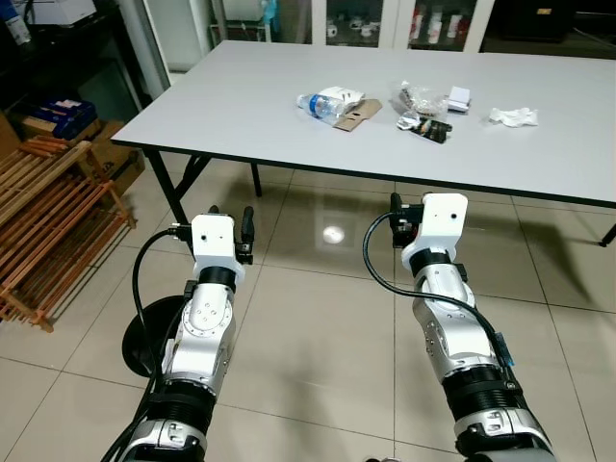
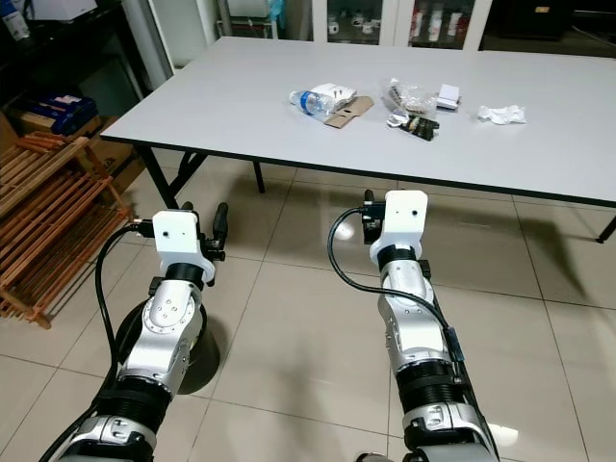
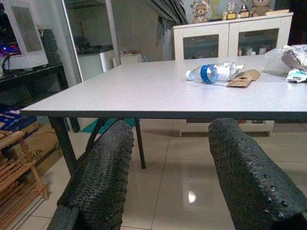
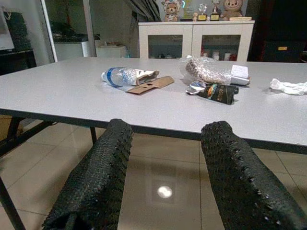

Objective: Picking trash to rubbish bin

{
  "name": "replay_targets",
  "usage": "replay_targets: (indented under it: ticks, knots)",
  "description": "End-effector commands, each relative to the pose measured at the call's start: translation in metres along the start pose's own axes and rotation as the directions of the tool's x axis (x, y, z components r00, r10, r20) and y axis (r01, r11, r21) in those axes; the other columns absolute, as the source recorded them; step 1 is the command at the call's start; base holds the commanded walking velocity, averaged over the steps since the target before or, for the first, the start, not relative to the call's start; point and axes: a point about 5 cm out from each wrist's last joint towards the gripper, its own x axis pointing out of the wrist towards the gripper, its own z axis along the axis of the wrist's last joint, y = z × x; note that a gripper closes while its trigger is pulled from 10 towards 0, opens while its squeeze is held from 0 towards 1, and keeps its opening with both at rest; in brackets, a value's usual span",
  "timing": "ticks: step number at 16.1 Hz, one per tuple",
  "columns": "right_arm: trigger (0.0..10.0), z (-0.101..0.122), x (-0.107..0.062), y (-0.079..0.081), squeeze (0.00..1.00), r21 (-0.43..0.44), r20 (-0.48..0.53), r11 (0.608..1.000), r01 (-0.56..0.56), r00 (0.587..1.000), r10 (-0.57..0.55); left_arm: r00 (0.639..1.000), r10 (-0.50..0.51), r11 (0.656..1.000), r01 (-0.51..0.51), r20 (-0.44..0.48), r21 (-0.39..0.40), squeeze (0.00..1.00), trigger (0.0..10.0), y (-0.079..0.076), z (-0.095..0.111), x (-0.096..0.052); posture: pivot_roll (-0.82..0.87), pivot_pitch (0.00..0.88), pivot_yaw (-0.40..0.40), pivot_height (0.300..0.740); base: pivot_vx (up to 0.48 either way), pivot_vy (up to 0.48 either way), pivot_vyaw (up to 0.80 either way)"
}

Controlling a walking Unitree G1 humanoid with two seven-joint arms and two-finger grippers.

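Trash lies on the grey table (image 1: 241, 106): a crushed plastic bottle (image 1: 322, 104) with a blue label, a cardboard piece (image 1: 358, 114), a clear plastic bag (image 1: 421, 99), a dark wrapper (image 1: 431, 129), a small white box (image 1: 459, 96) and a crumpled tissue (image 1: 513, 116). Both arms are held out over the tiled floor, short of the table's near edge. My left gripper (image 3: 168, 167) is open and holds nothing; it points toward the bottle (image 3: 213, 73). My right gripper (image 4: 165, 167) is also open and empty, facing the wrapper (image 4: 218, 92) and bag (image 4: 206, 70).
A wooden rack (image 1: 48, 221) and cardboard boxes (image 1: 67, 115) stand to the left. A black round object (image 1: 144, 337) sits on the floor under my left arm. Black table legs (image 1: 173, 183) are ahead; a white cabinet (image 4: 192, 40) is behind the table.
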Motion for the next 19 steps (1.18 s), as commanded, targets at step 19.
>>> replay_targets:
  ticks: [19]
  knots:
    - [10.0, 0.0022, 0.0014, 0.0003, 0.0, 0.007, 0.009, 1.0, -0.012, 1.0, 0.012, 1.0, -0.007, 1.0, 0.007, 0.013, -0.005, 0.0, 10.0, -0.0003, 0.0042, 0.0031, 0.01, 0.0, 0.067, 0.74, 0.0, 0.0, 0.0]
